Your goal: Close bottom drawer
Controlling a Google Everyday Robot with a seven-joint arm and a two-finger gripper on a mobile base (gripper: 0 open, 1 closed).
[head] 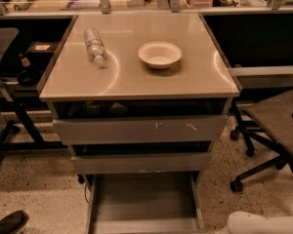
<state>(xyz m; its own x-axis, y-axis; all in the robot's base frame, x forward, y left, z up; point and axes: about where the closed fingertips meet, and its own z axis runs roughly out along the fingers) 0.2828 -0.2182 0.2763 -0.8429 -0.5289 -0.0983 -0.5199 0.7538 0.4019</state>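
The bottom drawer (144, 199) is the narrowest of three grey cabinet drawers. It is pulled out far toward me, showing a flat shallow tray, and its low front (144, 226) lies at the bottom edge of the view. The mid-width drawer (141, 163) and the widest drawer (139, 129), which has white scratches, stick out a little above it. My gripper is out of view. Only a white rounded part of my arm (266, 223) shows at the bottom right, right of the open drawer.
A clear plastic bottle (94, 45) lies on the cabinet's tan top (136, 79), beside a white bowl (159, 54). An office chair (276, 126) stands to the right. Black desk legs (19, 116) are on the left. A shoe (7, 222) is at the bottom left.
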